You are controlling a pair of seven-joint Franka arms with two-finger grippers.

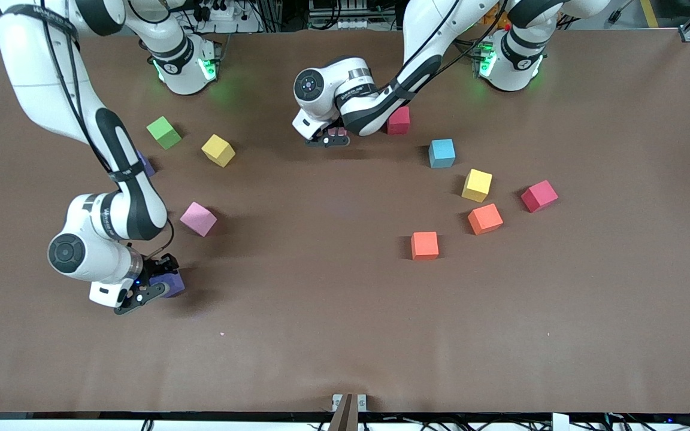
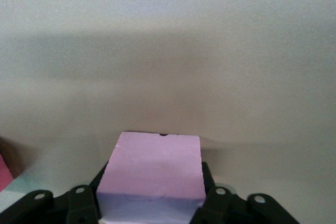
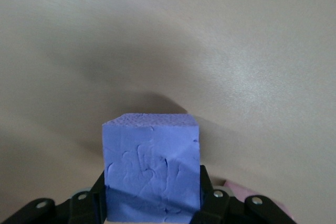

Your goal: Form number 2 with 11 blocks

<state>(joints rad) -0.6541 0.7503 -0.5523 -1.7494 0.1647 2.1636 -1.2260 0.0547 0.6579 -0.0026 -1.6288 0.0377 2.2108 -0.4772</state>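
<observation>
Left hand (image 2: 152, 211) grips pink block (image 2: 152, 171), right hand (image 3: 152, 208) purple block (image 3: 152, 166)

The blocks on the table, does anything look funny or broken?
Nothing broken. The blocks lie scattered and turned at odd angles, not in any shape yet. The right gripper grips a purple block between its fingers, and the left gripper grips a pink block.
</observation>
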